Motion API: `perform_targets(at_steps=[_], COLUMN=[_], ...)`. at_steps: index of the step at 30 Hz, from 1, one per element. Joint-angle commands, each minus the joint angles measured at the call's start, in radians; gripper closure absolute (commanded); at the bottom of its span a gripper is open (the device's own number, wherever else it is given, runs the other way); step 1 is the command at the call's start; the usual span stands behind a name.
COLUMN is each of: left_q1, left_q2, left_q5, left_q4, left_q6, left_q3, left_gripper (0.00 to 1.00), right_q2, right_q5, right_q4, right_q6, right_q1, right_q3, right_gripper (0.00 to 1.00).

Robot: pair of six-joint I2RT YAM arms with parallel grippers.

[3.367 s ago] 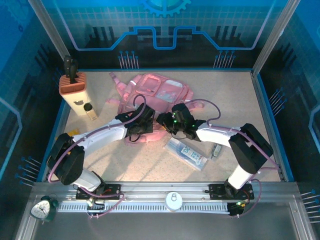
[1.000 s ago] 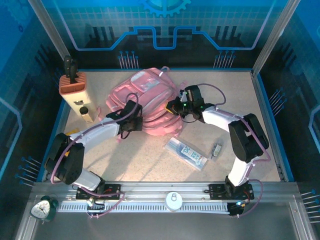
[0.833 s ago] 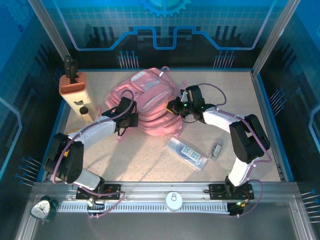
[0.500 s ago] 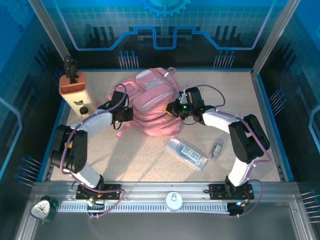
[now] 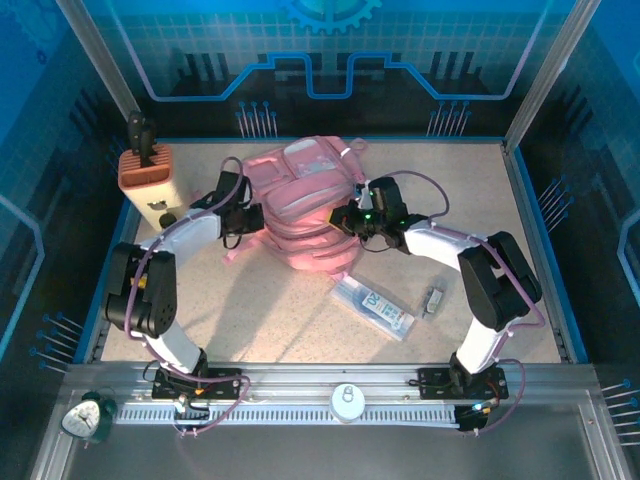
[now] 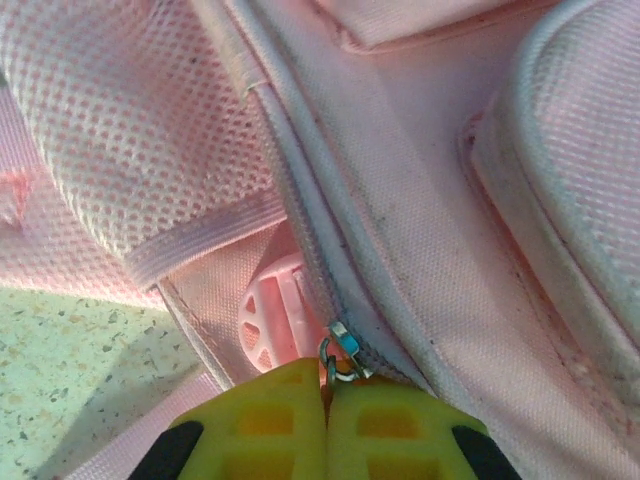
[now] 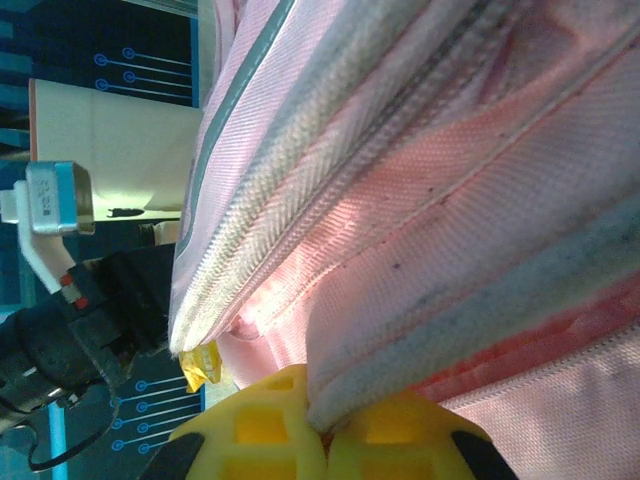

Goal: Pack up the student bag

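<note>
Robot lab cell: blue panels (image 5: 330, 60), alu rail (image 5: 280, 412).

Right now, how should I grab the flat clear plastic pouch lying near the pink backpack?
Probably from straight above: pinch the flat clear plastic pouch across its narrow middle. It lies flat on the table with its long axis running diagonally.

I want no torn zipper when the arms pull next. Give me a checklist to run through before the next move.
1. Left gripper shut on the zipper pull: ok.
2. Right gripper shut on a seam of the student bag: ok.
3. Zipper track ahead of the pull free of snags: cannot tell.
4. Bag open enough for packing: cannot tell.
5. Clear pouch packed: not ok, it lies on the table near the bag.
</note>
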Motion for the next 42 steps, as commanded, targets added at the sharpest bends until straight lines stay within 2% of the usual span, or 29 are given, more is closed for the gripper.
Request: perform_targets(at_steps=[1,4,9,11,16,18,19,21,23,25,28,30,36,39,42], left_q1=[-0.041,-0.053,0.069,0.079,0.071,0.069,0.066,0.056,0.042,0.007,-0.077,-0.137,-0.342,-0.47,-0.546], left_q2=[-0.081,-0.093,0.02,0.054,0.038,0.035,0.023,-0.023,-0.095,-0.187,-0.329,-0.416,-0.504,-0.495,-0.479], left_q5=[-0.151,-0.224,-0.306,-0.305,-0.23,-0.203,-0.179,-0.137,-0.062,-0.009,-0.016,0.018,0.005,-0.064,-0.109], left_q4=[-0.036,-0.03,-0.128,-0.155,-0.111,-0.136,-0.138,-0.142,-0.146,-0.147,-0.125,-0.064,0.013,0.029,0.058], left_q6=[0.064,0.072,0.03,0.016,-0.007,-0.022,-0.026,-0.047,-0.094,-0.17,-0.28,-0.364,-0.567,-0.632,-0.682], left_q3=[-0.031,-0.057,0.045,0.088,0.075,0.078,0.071,0.041,0.001,-0.049,-0.138,-0.225,-0.357,-0.369,-0.387], left_gripper=[1.0,1.0,1.0,1.0,1.0,0.85,0.79,0.62,0.52,0.46,0.45,0.45,0.49,0.49,0.5], right_q2=[-0.014,-0.017,0.023,0.033,0.054,0.062,0.058,0.025,-0.024,-0.08,-0.183,-0.257,-0.394,-0.455,-0.478], right_q5=[-0.003,-0.029,-0.058,-0.06,-0.073,-0.112,-0.128,-0.117,-0.09,-0.067,-0.001,0.059,0.094,0.124,0.125], right_q4=[-0.098,-0.125,-0.152,-0.145,-0.057,-0.016,-0.014,-0.041,-0.105,-0.212,-0.332,-0.417,-0.591,-0.623,-0.619], right_q6=[-0.072,-0.092,-0.119,-0.119,-0.082,-0.066,-0.068,-0.094,-0.15,-0.226,-0.315,-0.359,-0.428,-0.416,-0.403], right_q1=[-0.104,-0.157,-0.152,-0.123,-0.061,-0.054,-0.051,-0.046,-0.042,-0.038,-0.037,-0.038,-0.021,0.024,0.067], right_q3=[0.066,0.094,0.116,0.108,0.071,0.063,0.061,0.04,0.017,-0.006,-0.072,-0.13,-0.283,-0.355,-0.405], right_gripper=[1.0,1.0,1.0,1.0,1.0,1.0,0.97,0.76,0.62,0.48,0.39,0.35,0.31,0.31,0.32])
